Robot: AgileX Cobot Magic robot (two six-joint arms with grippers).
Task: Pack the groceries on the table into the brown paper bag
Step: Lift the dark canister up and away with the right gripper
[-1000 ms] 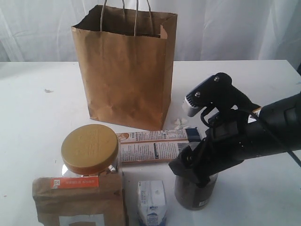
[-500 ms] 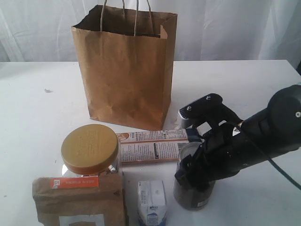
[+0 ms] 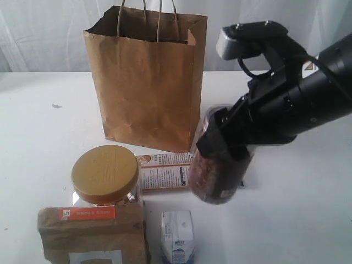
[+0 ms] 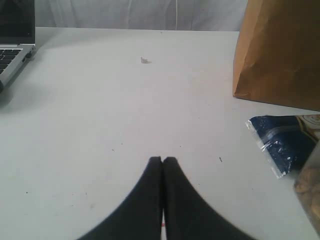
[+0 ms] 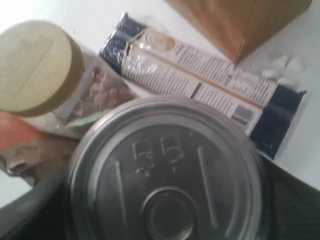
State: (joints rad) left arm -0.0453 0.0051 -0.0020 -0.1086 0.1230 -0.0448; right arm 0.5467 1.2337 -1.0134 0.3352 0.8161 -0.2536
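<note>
Right gripper [image 3: 222,144] clamped around dark pull-tab can [image 3: 213,181], can tilted at centre right of frame, just right of brown paper bag [image 3: 146,82], left gripper [image 4: 162,161] pressed together over white table [image 4: 100,110]

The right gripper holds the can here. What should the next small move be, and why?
Probably raise the can higher, then carry it toward the open top of the brown paper bag. The right gripper is closed on the can, which hangs tilted off the table beside the bag, below its rim in the exterior view, so it likely needs height first.
</note>
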